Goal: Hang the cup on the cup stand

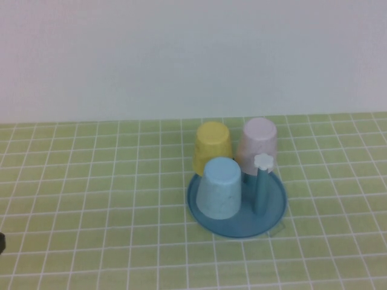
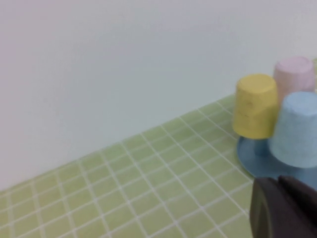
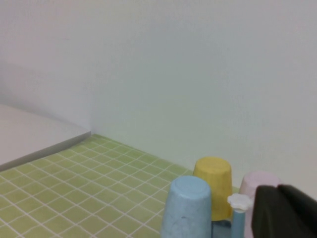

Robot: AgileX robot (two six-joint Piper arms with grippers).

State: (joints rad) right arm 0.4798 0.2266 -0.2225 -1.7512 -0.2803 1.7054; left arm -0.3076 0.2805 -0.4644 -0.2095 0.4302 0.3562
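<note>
The small light blue plastic cup point(image 1: 219, 188) sits upside down over a post at the front left of the round teal-blue cup stand point(image 1: 273, 211), on the green-tiled desk point(image 1: 91, 199). Behind it, a yellow plastic cup point(image 1: 212, 145) and a pale pink cup point(image 1: 258, 144) hang inverted too. One bare blue post with a white flower knob point(image 1: 263, 161) stands just right of the blue cup. Left gripper point(image 2: 285, 208) hangs back at the desk's left edge, right gripper point(image 3: 285, 210) off to the right; both are shut and empty.
</note>
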